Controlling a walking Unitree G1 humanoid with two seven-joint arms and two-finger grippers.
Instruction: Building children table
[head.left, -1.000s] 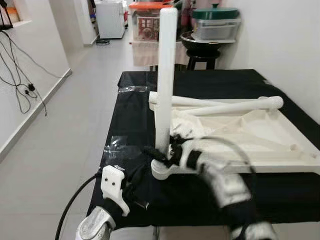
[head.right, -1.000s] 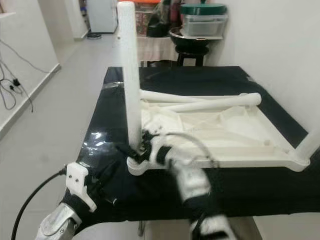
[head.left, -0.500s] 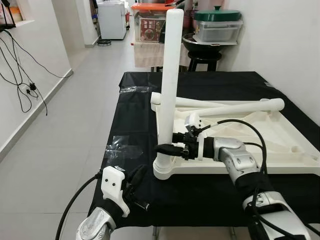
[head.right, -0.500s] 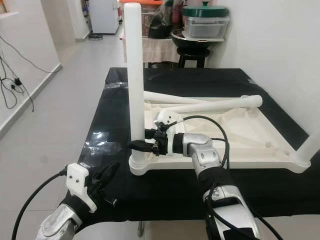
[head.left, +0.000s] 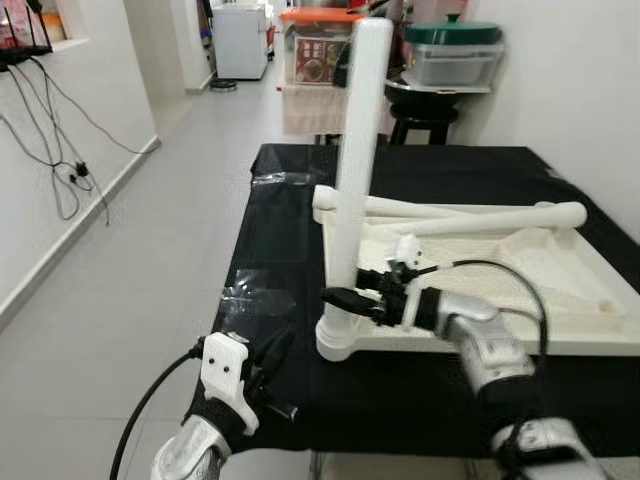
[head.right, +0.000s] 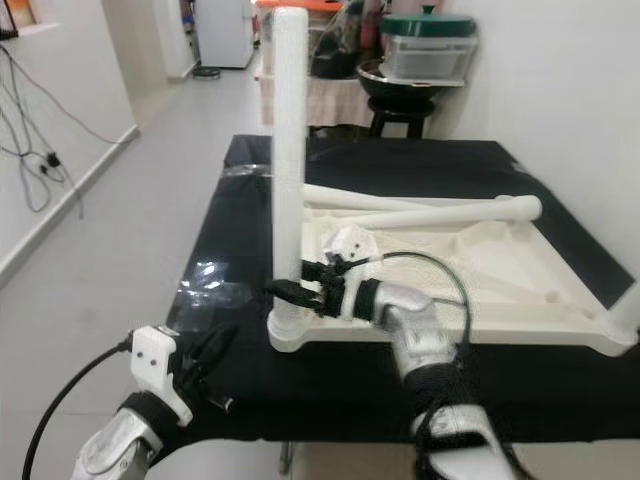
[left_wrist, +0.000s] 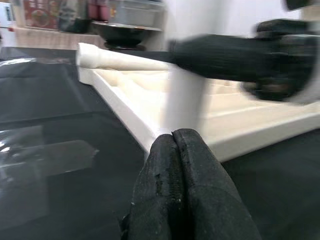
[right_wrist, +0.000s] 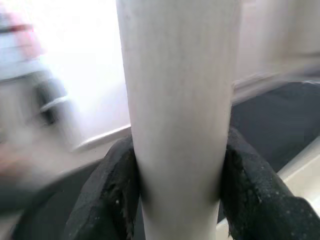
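Head pair downward; wrist views close on upright leg (right_wrist: 177, 100).

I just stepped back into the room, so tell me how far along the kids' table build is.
One leg already stands upright in the near left corner socket of the upside-down tabletop. In hand: the right pincer is closed around that leg low down, near the socket. The left pincer is shut, off the parts. Left to do: two loose legs lie across the tabletop, and the near right socket already has its leg.
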